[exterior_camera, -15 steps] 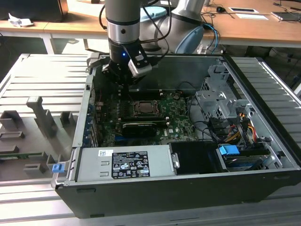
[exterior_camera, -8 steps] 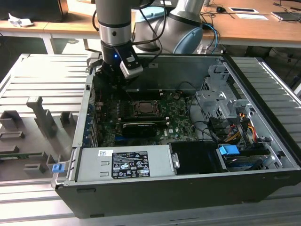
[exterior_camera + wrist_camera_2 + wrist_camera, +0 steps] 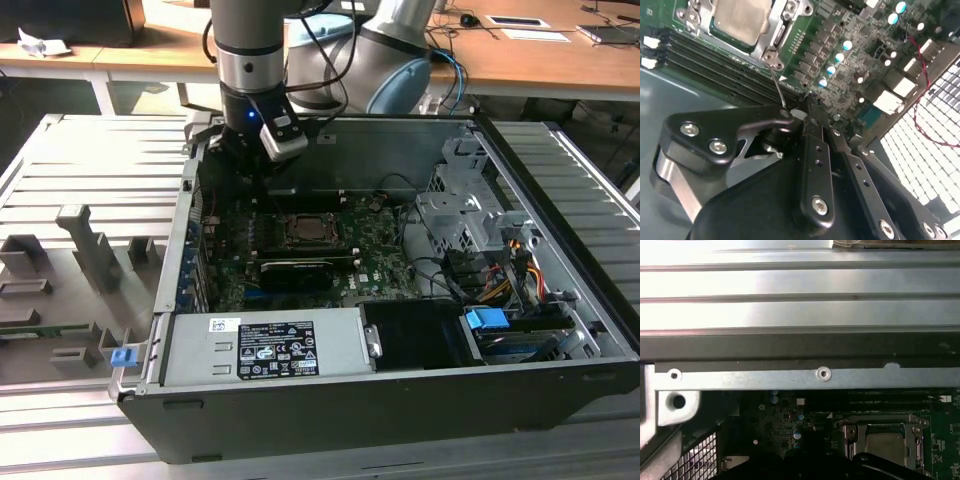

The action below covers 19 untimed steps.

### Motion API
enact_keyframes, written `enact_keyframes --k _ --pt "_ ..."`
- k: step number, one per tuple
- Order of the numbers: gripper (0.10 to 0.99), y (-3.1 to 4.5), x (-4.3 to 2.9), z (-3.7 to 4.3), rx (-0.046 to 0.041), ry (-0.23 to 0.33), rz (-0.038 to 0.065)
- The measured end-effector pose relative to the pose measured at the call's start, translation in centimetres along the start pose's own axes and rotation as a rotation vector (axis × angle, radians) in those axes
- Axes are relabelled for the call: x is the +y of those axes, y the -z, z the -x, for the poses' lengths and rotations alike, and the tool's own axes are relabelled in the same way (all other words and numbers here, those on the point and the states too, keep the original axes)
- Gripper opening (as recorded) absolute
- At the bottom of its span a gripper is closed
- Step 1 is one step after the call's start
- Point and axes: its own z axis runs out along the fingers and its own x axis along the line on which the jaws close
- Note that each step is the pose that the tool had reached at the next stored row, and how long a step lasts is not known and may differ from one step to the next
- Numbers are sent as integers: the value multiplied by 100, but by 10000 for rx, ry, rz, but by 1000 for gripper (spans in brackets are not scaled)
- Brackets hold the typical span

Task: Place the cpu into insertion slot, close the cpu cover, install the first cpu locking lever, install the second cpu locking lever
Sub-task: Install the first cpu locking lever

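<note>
Cpu (image 3: 737, 17), silvery square, sits in its metal-framed insertion slot (image 3: 771, 40); black fingers (image 3: 815, 145) pinched narrow beside a thin wire lever (image 3: 777, 85).

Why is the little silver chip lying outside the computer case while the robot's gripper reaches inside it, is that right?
Not quite. The cpu is not outside: it sits in the insertion slot on the green board inside the case, as the second wrist view shows. The gripper does reach inside the case.

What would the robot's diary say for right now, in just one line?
cpu: seated | cpu cover: flat around it | end effector: by free end of thin locking lever
</note>
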Motion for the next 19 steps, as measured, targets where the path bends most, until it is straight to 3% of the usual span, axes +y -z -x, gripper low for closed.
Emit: enact_keyframes --k 4,6,8,19 --pt "106 2 19 111 1 -33 -6" --pt "106 21 28 112 -2 -35 -9" --pt "106 25 51 159 -3 -32 -82" --pt "106 24 55 271 -2 -32 -89"
